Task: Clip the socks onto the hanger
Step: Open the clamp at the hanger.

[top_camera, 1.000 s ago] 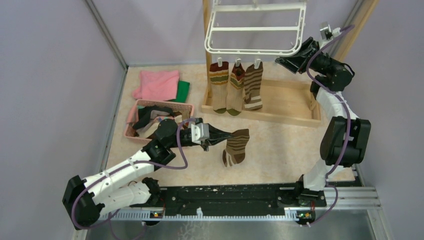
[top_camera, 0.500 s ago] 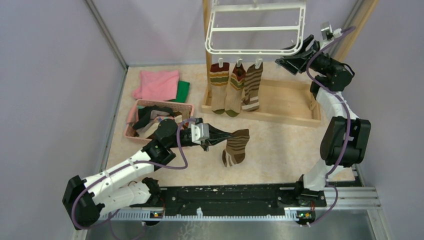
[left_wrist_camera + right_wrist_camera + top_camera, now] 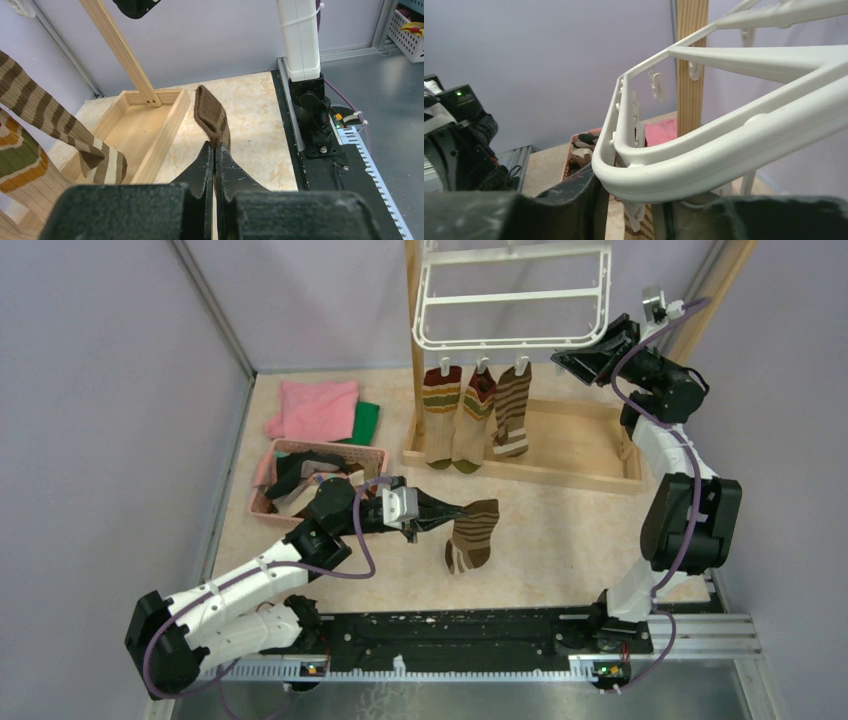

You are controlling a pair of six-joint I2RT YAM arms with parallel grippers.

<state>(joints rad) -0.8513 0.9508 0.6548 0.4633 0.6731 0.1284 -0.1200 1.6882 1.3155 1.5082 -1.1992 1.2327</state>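
My left gripper (image 3: 440, 512) is shut on the cuff of a brown-and-cream striped sock (image 3: 472, 535), which dangles over the table top; the left wrist view shows its fingertips (image 3: 206, 152) pinching the sock (image 3: 210, 112). Three socks (image 3: 473, 415) hang clipped under the front bar of the white hanger (image 3: 515, 298). My right gripper (image 3: 572, 358) is at the hanger's front right corner. Seen from the right wrist, its jaws stand apart just under the rim (image 3: 724, 150), either side of a dangling clip (image 3: 636, 215), with a gap on both sides of the clip.
A pink basket (image 3: 372, 452) with more socks sits left of centre, with a pink cloth (image 3: 315, 408) and a green cloth (image 3: 367, 420) behind it. A wooden tray frame (image 3: 560, 475) and its post (image 3: 413, 300) stand under the hanger.
The hanger and its three socks have shifted slightly right. The right gripper stayed at that corner. The left arm and its sock have not moved.
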